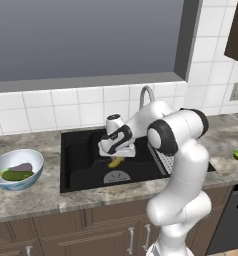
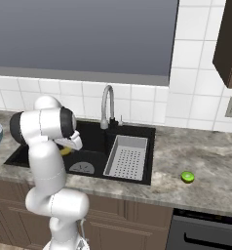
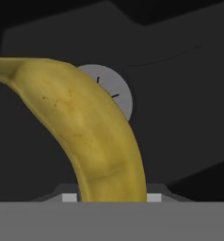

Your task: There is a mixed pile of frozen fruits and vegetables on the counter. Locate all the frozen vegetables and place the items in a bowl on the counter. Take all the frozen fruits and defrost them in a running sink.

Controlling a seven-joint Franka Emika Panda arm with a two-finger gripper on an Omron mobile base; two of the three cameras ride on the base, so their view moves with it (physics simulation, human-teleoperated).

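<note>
My gripper (image 1: 116, 154) hangs inside the black sink (image 1: 81, 160), shut on the yellow banana (image 1: 115, 162). In the hand view the curved banana (image 3: 92, 136) rises between the fingertips (image 3: 69, 197) above the round drain (image 3: 115, 92). From the right base view the banana (image 2: 65, 151) peeks out behind the arm. The bowl (image 1: 2, 161) sits on the counter (image 1: 41, 197) left of the sink and holds the dark green cucumber (image 1: 15, 175) and the grey-purple eggplant (image 1: 22, 167). The bright green lime (image 2: 187, 177) lies on the counter right of the sink.
A curved chrome faucet (image 2: 107, 105) stands behind the basin. A grey perforated tray (image 2: 126, 156) fills the sink's right part. A tiled wall and a window run along the back, and a dark cabinet (image 2: 229, 44) hangs at the upper right.
</note>
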